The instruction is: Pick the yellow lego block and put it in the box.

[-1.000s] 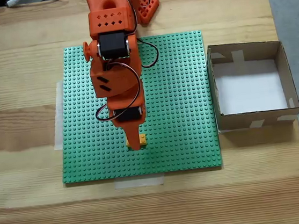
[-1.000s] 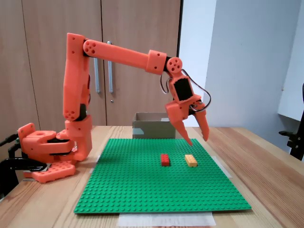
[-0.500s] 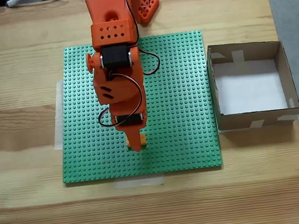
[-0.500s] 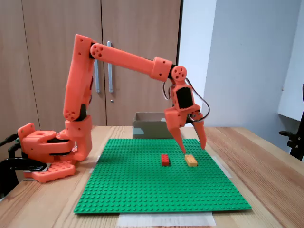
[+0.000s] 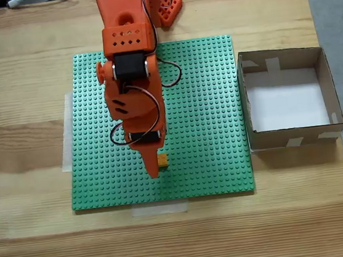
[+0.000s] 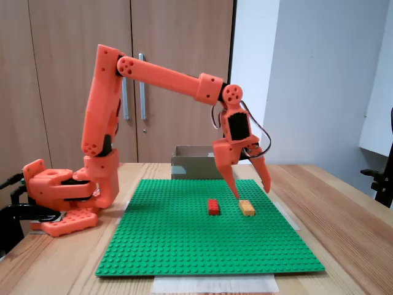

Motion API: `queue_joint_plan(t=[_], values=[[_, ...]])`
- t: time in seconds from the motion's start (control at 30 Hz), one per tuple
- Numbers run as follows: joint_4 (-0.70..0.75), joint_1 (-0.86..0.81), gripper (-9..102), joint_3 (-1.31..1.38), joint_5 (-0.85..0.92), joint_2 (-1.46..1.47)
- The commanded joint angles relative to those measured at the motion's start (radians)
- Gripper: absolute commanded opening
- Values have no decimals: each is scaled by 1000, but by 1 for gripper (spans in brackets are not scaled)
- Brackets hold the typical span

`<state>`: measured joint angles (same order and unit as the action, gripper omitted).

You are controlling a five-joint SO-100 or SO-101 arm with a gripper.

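Note:
The yellow lego block (image 6: pixel 247 208) lies flat on the green studded baseplate (image 6: pixel 184 246), right of a red brick (image 6: pixel 213 206) in the side fixed view. My orange gripper (image 6: pixel 252 191) hangs open just above the block, one fingertip on either side of it and not touching it. From above, the arm covers most of the block (image 5: pixel 162 160), which peeks out beside the gripper (image 5: pixel 154 166). The box (image 5: pixel 286 98), brown cardboard with a white bottom, stands right of the baseplate (image 5: pixel 205 100) and holds nothing; in the side fixed view the box (image 6: pixel 191 163) sits behind the arm.
The arm's orange base (image 6: pixel 61 190) is mounted at the far edge of the wooden table (image 5: pixel 36 243). Pale tape strips hold the baseplate's edges. Wooden cabinet doors (image 6: pixel 61 37) stand behind the table.
Over the last second the gripper came down and forward over the yellow block. In the last half second its fingers spread slightly wider. Both bricks stayed put.

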<state>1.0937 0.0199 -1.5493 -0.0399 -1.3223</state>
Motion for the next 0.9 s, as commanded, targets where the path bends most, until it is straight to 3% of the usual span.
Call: queue_joint_plan(t=[0.0,0.87], values=[[9,2,30,49,-6,0],[3,-2,30,49,-9,29]])
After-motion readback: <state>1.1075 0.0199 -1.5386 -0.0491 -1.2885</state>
